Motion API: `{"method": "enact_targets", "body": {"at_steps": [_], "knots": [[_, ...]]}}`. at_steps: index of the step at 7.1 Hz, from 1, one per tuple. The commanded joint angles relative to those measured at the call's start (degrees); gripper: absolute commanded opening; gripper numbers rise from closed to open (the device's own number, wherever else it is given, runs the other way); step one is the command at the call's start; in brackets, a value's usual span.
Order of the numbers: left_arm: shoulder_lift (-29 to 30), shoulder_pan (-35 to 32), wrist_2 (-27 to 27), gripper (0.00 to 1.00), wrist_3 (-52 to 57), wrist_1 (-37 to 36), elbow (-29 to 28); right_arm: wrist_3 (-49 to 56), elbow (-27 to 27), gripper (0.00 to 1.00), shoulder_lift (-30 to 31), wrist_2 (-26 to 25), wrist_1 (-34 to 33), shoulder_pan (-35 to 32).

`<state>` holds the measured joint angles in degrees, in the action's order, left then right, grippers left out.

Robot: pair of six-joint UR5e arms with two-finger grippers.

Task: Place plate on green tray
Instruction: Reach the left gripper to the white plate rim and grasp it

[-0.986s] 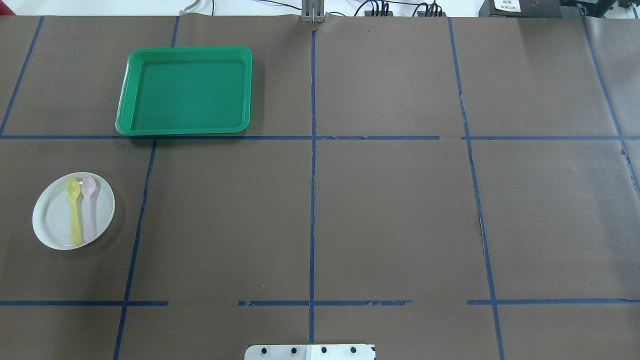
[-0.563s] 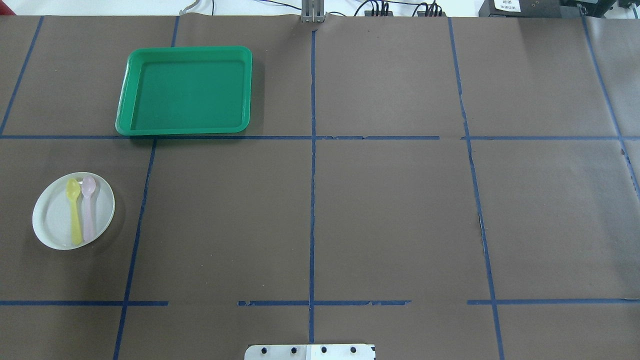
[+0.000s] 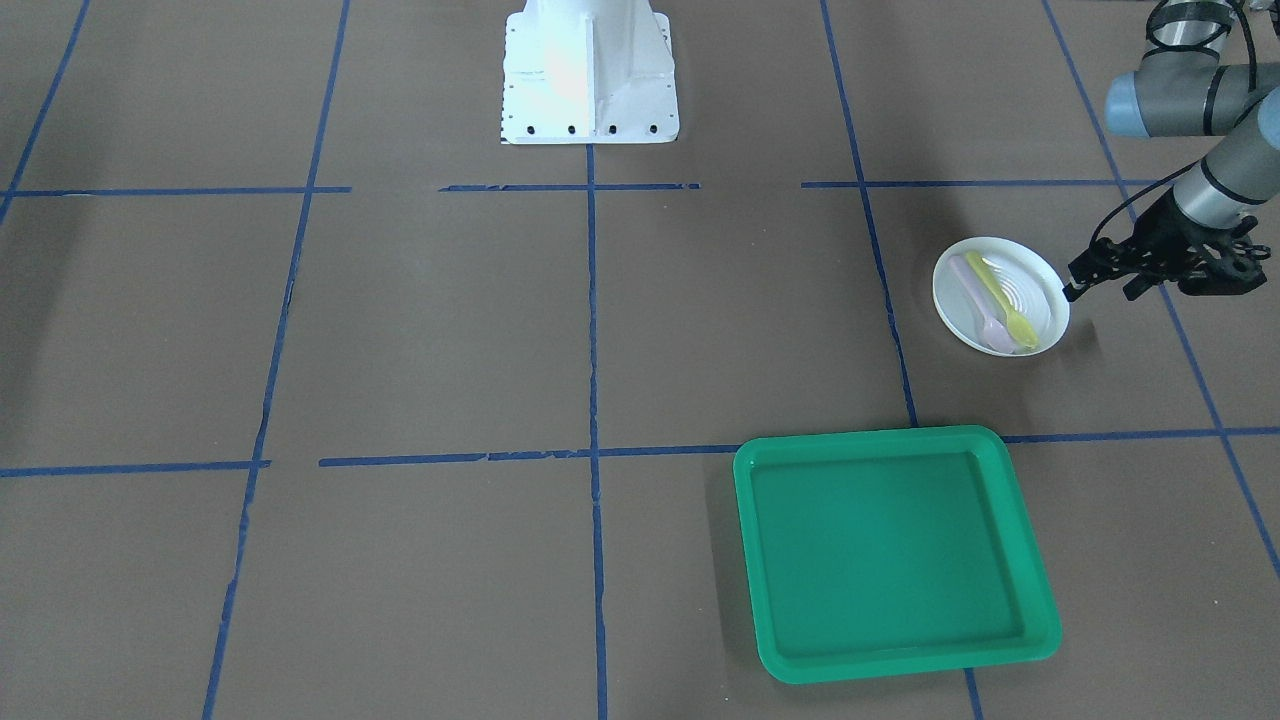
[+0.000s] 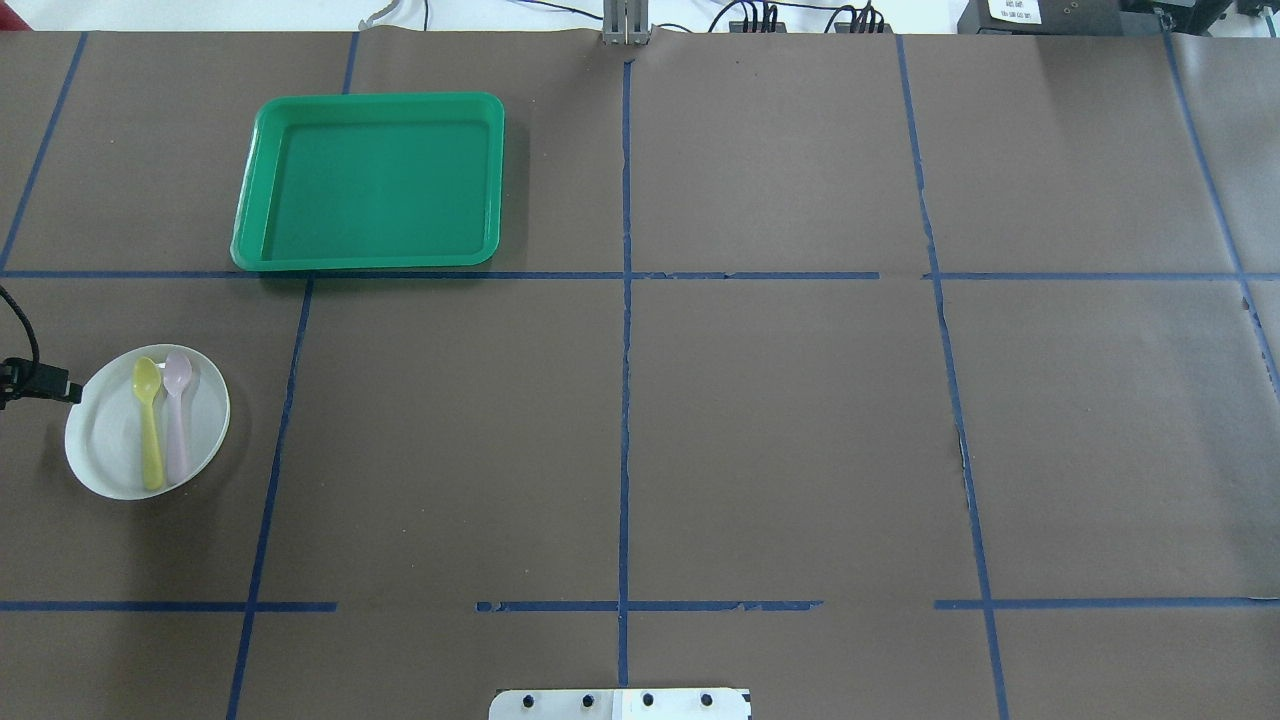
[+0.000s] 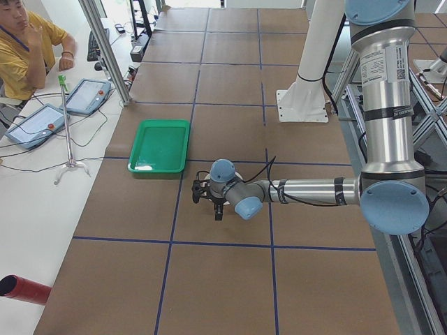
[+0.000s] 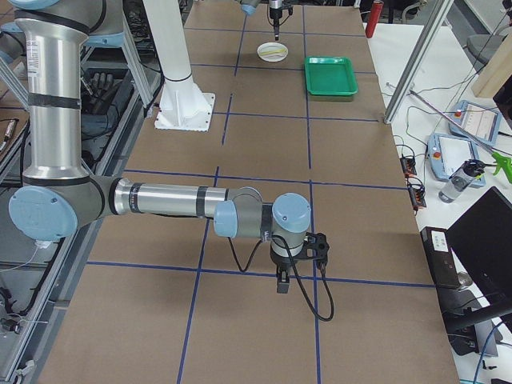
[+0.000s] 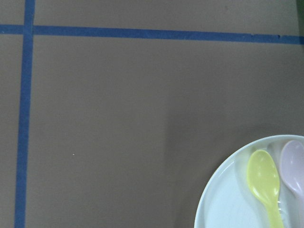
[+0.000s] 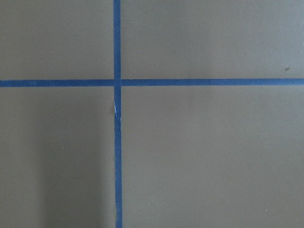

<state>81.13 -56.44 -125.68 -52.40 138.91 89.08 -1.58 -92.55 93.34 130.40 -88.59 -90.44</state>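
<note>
The white plate (image 4: 110, 440) lies at the table's left side, and the front view shows it too (image 3: 1020, 275). A yellow spoon (image 4: 150, 430) and a pink spoon (image 4: 177, 420) lie on it. The green tray (image 4: 370, 180) sits empty farther back, apart from the plate, as the front view also shows (image 3: 895, 555). My left gripper (image 3: 1102, 292) hangs open just beyond the plate's outer rim, one finger (image 4: 62, 390) at the rim's edge. The left wrist view shows part of the plate (image 7: 223, 199). My right gripper (image 6: 280, 276) shows only in the right side view; it is open.
Brown paper with blue tape lines covers the table (image 4: 780, 420). The robot's white base (image 3: 590, 70) stands at the middle of the near edge. The right arm hovers over bare table far from the plate.
The left gripper has come into the overhead view from the left edge, up to the plate's rim. The plate, spoons and tray have not moved.
</note>
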Motion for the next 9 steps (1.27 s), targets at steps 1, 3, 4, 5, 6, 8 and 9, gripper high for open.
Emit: {"method": "enact_targets", "body": {"at_steps": [1,3,4,5,6,8,9], "knots": [[0.51,2.3,1.05,0.92,-2.18,0.92,-0.49,0.0,0.0,1.0,0.0,0.02,0.0,0.0],[0.52,2.39,0.52,0.17,-2.52,1.01,-0.23,0.0,0.0,1.0,0.0,-0.06,0.0,0.0],[0.52,2.39,-0.35,0.0,-2.35,1.27,-0.05,0.0,0.0,1.0,0.0,-0.06,0.0,0.0],[0.52,2.39,-0.88,0.0,-2.26,1.28,-0.05,0.0,0.0,1.0,0.0,0.02,0.0,0.0],[0.52,2.3,-0.97,0.0,-2.26,1.28,-0.05,0.0,0.0,1.0,0.0,-0.06,0.0,0.0],[0.52,1.95,-5.59,0.0,-2.18,1.28,0.65,0.0,0.0,1.0,0.0,0.02,0.0,0.0],[0.52,-0.14,-7.2,0.0,-2.26,1.19,3.09,0.0,0.0,1.0,0.0,0.02,0.0,0.0]]}}
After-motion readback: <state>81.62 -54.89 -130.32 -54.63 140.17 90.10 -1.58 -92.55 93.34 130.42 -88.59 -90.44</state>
